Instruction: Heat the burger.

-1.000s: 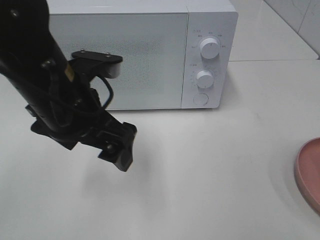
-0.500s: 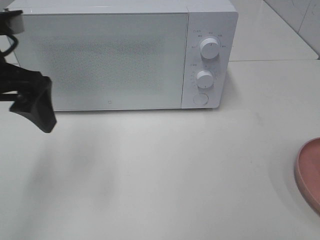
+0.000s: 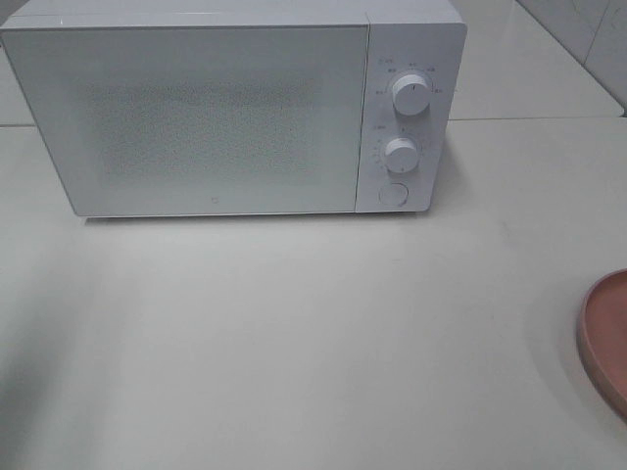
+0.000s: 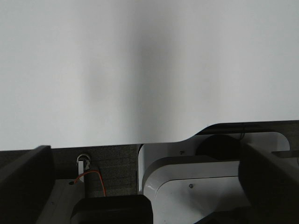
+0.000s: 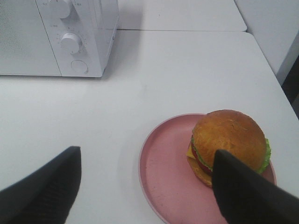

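White microwave (image 3: 216, 117) is now unblocked, its door shut, the wide-open, empty left gripper (image 4: 140, 186) withdrawn toward nine o'clock; right gripper (image 5: 145, 186), open and empty, hangs over the burger (image 5: 229, 144).

Burger (image 5: 230, 140) on plate (image 5: 163, 179), right of and before microwave (image 3: 235, 108).

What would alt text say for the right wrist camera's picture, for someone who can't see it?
A burger with a golden bun sits on a pink plate on a white table, seen between the two dark, open fingers of the right gripper. A white microwave with two knobs and a closed door stands farther back.
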